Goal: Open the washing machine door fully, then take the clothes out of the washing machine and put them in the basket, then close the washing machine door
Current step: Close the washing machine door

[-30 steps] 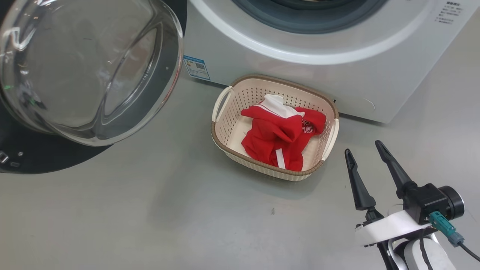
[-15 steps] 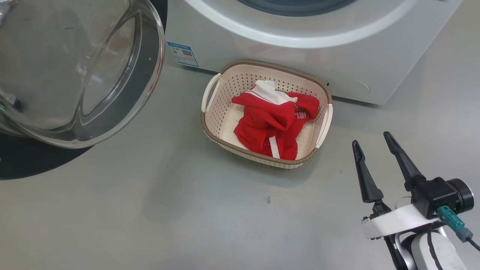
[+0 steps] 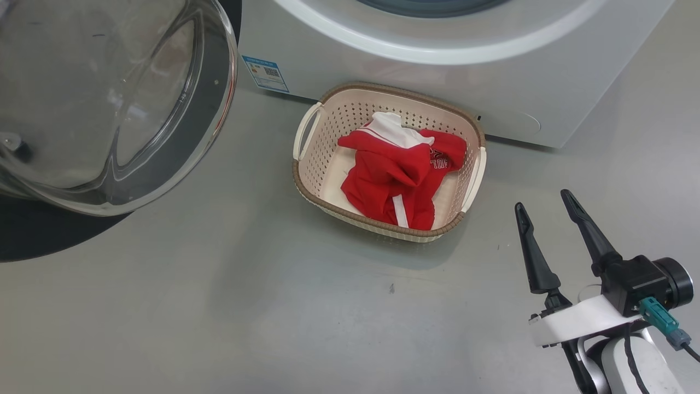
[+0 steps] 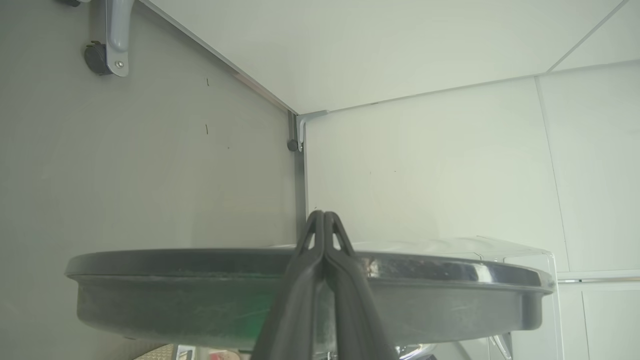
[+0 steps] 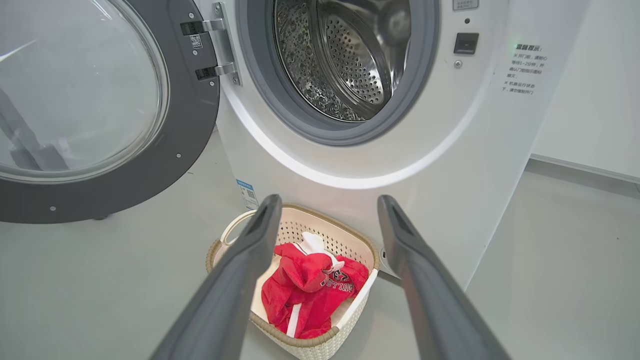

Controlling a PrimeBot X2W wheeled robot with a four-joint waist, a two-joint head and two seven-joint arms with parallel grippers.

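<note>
Your right claw [image 3: 541,199] hung spread and empty over the floor [image 3: 219,306], just right of the basket [image 3: 306,183], its part of the job apparently done. The clothes [image 3: 396,178] lay heaped inside the basket, which sat close against the foot of the washing machine [image 3: 437,93], under the opening. The drum [image 5: 350,60] showed only bare steel. The washing machine door [image 5: 192,125] stood swung wide from its hinge at the opening's left, glass bowl bulging out over the floor. Your left claw [image 4: 324,216] was clenched on nothing, its closed tips crossing the door's dark outer edge — set, it seemed, to push rather than grip, though contact with the rim could not be told. The door's closing arc looked to run near the basket's left handle and back rim — the one tight spot. The right claw stood well apart from that path, with open floor all round it.
</note>
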